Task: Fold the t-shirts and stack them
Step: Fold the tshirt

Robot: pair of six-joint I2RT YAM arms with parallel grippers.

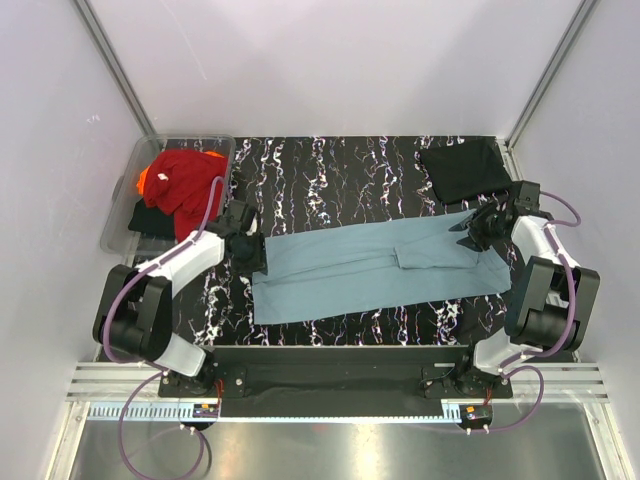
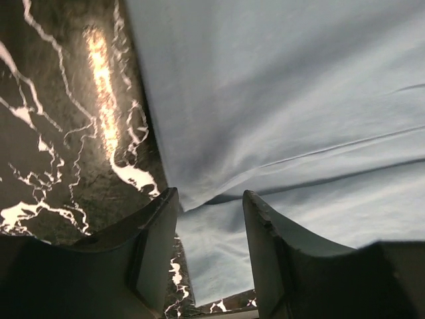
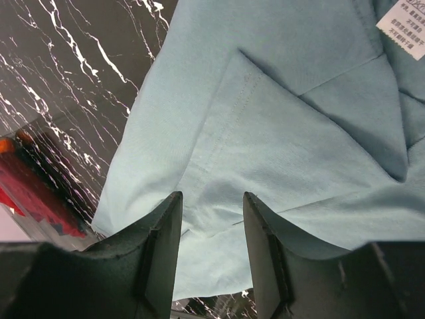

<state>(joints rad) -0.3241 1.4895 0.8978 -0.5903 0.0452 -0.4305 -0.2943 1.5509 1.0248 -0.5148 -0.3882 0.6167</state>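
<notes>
Teal t-shirt flat, left hand at hem, right hand at collar

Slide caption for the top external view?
Left gripper and right gripper at opposite ends of the lengthwise-folded teal t-shirt on the marbled table.

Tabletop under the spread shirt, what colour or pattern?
Black with white marble-style veins; the table shows best in the top external view.

The dusty teal-blue fabric t-shirt lies flat at the centre. It is folded lengthwise into a long band running from 9 to 3 o'clock, with a sleeve turned in on top toward 3. A folded black fabric t-shirt rests at 1 o'clock. At 10 o'clock a crumpled red t-shirt is heaped over an orange t-shirt and another black t-shirt.
</notes>
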